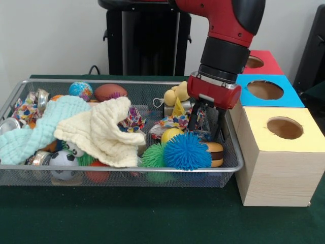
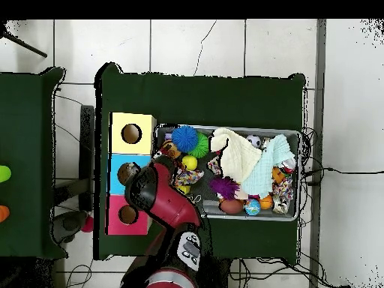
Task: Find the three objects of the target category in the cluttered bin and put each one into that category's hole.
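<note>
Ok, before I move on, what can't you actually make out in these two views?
- Hand, front view: whether its fingers hold anything; toys crowd around them.
- Hand, overhead view: hidden under the arm.
- Under the cream cloth and blue cloth: both views, covered.
- Inside the yellow box hole: dark.
- Small toys by the bin's end: too small overhead.

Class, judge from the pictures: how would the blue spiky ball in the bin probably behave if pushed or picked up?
The blue spiky ball is round, so it would likely roll. Its thin bristles look soft, so they would probably bend and might slip when squeezed. It seems light for its size.
</note>
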Controlling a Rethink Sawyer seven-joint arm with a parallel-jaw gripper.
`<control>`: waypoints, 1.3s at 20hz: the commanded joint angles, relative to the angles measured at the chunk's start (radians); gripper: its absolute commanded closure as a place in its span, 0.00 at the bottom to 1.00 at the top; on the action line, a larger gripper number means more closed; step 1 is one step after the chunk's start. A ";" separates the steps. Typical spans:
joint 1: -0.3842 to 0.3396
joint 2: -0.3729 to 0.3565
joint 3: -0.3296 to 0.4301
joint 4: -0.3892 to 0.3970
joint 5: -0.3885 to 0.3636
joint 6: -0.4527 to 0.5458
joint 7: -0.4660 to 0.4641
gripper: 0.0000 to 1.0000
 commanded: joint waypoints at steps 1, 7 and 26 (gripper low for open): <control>0.008 0.023 0.133 0.005 0.082 -0.018 0.376 0.00; -0.006 0.033 0.154 0.005 0.073 -0.008 0.422 0.00; 0.011 0.049 0.115 0.030 0.064 0.062 0.433 0.00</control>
